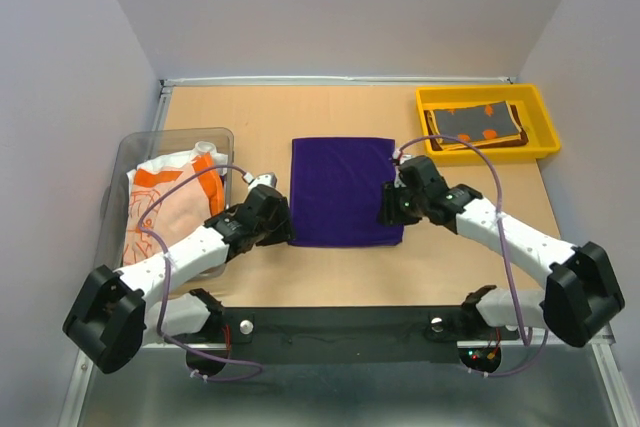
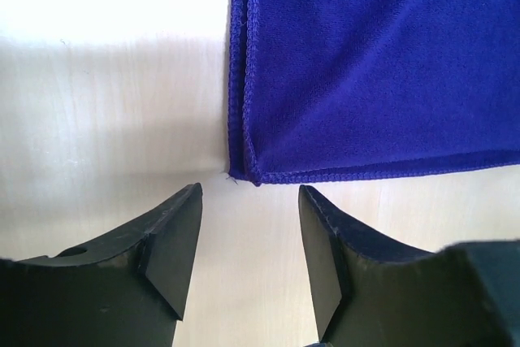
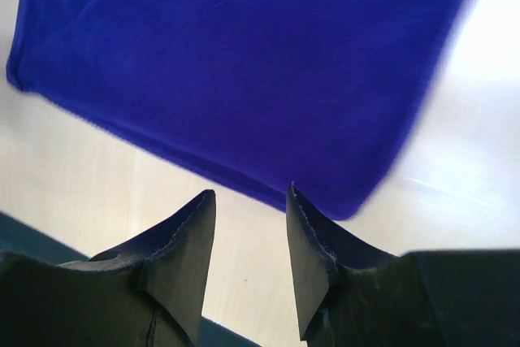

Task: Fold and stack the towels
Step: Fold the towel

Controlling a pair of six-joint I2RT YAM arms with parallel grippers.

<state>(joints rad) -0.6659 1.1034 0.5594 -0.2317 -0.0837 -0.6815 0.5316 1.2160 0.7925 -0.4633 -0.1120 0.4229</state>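
**Purple towel folded once, both grippers released, more towels waiting**

I see the purple towel (image 1: 343, 191) lying flat in the middle of the table (image 1: 340, 277), between my two arms. In the left wrist view its near corner shows two stitched edges lying one on the other, so I judge it is already folded at least one time. Its outline is a neat rectangle, a little taller than wide.

My left gripper (image 2: 248, 241) is at the near left corner of this towel. Its fingers stand apart and nothing is between them; the corner lies just beyond the tips, not touching. My right gripper (image 3: 250, 241) is at the right side of the towel, also with the fingers apart and empty, the cloth edge just in front of them.

Further out, at the far right, the yellow tray (image 1: 487, 123) holds a flat stack: a dark towel with orange spots (image 1: 478, 124) is on top, and an orange edge and a dark brown edge show under it. This part I judge as done. At the left, the clear plastic bin (image 1: 170, 197) holds a crumpled orange-and-white cloth (image 1: 170, 202), not folded yet.

So I think the purple towel needs maybe one more fold, then the move to the stack, and the cloth in the bin is still left.
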